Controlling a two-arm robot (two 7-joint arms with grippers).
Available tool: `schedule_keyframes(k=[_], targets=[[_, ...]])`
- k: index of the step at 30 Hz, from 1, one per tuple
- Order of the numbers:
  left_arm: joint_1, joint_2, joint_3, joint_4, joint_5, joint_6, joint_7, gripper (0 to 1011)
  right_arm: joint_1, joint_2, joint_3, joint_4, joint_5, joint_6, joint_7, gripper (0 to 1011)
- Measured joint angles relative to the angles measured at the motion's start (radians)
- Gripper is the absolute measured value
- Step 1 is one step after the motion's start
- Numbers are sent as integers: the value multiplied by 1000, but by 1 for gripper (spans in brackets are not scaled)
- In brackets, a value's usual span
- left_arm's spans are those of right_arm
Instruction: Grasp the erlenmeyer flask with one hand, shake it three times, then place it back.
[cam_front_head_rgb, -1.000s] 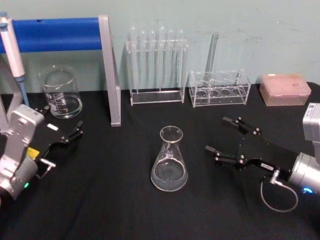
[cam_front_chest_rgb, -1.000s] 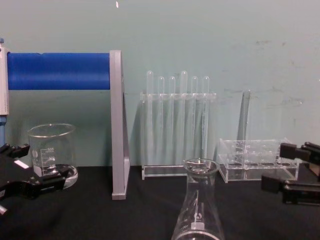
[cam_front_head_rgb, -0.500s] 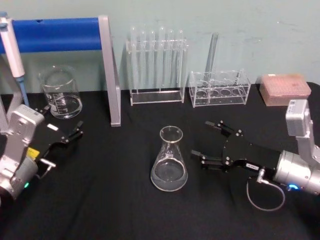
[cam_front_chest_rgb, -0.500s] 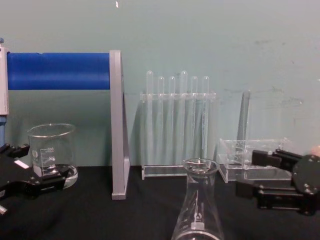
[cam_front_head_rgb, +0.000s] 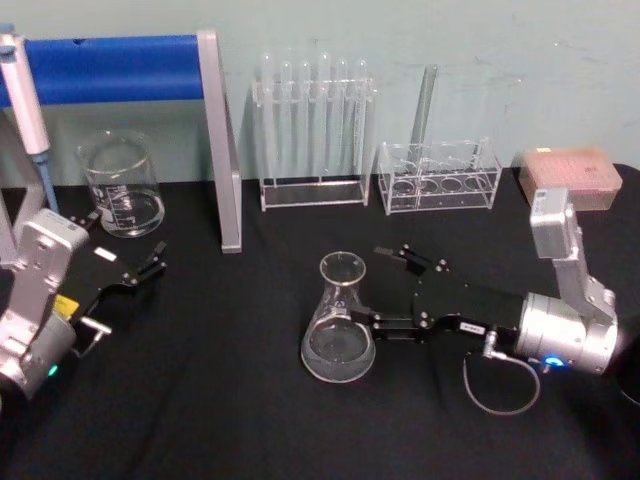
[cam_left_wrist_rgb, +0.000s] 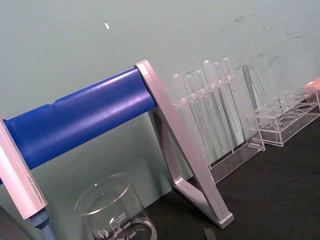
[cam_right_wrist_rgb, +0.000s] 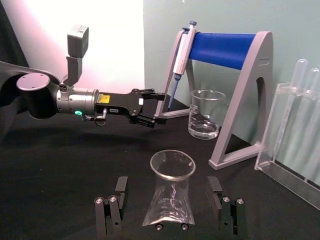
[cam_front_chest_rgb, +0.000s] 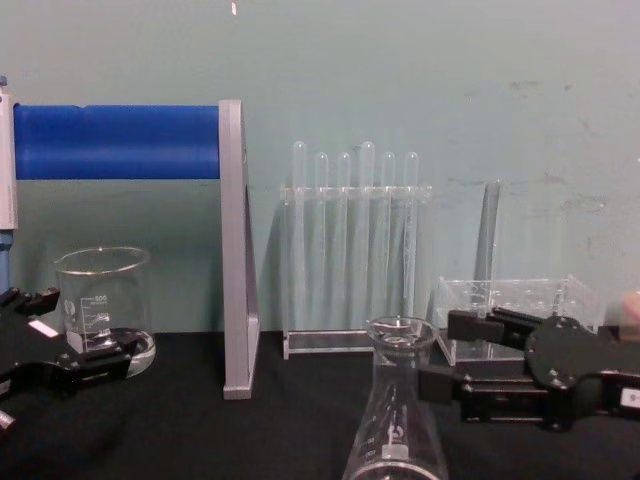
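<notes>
Clear conical flask (cam_front_head_rgb: 338, 325) — right gripper (cam_front_head_rgb: 372, 286) approaching

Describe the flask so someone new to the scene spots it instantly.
On the black table, in front of the rack of test tubes, one glass vessel stands alone mid-table: the flask, just ahead of the open jaws of the right gripper; the left gripper idles at the left edge. Unlike the straight-walled beaker by the blue stand, it is cone-shaped with a narrow neck.

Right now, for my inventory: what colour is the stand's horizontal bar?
Blue; the bar shows best in the chest view.
</notes>
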Motion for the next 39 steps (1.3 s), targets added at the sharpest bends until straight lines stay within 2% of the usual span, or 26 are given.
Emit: schedule_keyframes(k=[16, 39], targets=[[0, 0, 0, 0, 0, 0, 0, 1001, 63, -38, -44, 75, -3, 2, 9, 1000], [0, 0, 0, 0, 0, 0, 0, 1001, 102, -61, -70, 123, -4, 10, 22, 1000]])
